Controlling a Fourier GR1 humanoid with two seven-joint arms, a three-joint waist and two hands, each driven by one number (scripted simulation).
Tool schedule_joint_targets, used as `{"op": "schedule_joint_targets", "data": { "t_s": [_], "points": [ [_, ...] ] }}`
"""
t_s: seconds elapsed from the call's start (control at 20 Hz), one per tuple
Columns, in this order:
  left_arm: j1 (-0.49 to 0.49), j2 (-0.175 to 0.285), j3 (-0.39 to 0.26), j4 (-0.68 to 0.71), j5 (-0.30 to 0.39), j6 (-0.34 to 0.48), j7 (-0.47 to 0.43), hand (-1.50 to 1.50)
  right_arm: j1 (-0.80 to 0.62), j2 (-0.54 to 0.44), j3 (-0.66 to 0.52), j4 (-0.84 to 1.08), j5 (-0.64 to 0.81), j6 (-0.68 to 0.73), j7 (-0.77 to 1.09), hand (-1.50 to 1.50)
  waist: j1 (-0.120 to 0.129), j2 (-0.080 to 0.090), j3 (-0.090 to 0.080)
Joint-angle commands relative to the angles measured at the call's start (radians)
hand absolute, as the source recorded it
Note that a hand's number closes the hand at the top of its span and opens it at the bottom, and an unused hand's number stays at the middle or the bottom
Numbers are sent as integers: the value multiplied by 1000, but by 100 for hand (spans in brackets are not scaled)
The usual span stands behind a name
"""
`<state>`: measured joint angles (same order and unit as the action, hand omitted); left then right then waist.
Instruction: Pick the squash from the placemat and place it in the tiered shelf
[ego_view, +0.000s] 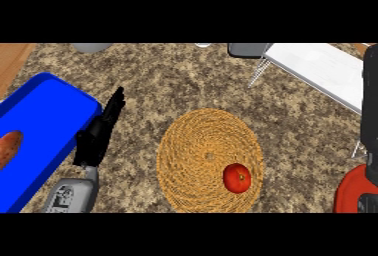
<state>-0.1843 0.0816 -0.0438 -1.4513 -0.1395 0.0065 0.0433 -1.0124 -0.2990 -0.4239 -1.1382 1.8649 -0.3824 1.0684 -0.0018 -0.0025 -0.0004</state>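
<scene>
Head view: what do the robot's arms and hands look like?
The left hand is black and slim, with long narrow fingers. Its forearm is a grey, boxy casing with small dark markings. A black shape at the view's right edge may be the other one; I cannot tell.

- Bare bench runs between the blue tray (44, 100) and the woven placemat (192, 150). The left hand (100, 132) stands in this lane, fingers (114, 102) straight, just beside the tray's wall.
- Above the placemat the bench lies open up to the tiered shelf (317, 65), whose thin leg (258, 72) slants down at its left corner.
- The round red squash (237, 177) sits uncovered on the placemat's lower right.
- A black and red shape (358, 192) blocks the right edge.
</scene>
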Motion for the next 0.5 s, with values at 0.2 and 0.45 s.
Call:
{"op": "schedule_joint_targets", "data": {
  "t_s": [0.2, 0.45],
  "points": [
    [-2, 19, 26, 44, 15, -24, -38, 0, 13, 90, -6, -189, -30, -35, 97, -150, 1, 1, 0],
    [-17, 14, 26, 73, 3, -19, -52, 0, -3, 108, -11, -219, -104, -29, 50, -150, 2, 3, 0]
  ]
}}
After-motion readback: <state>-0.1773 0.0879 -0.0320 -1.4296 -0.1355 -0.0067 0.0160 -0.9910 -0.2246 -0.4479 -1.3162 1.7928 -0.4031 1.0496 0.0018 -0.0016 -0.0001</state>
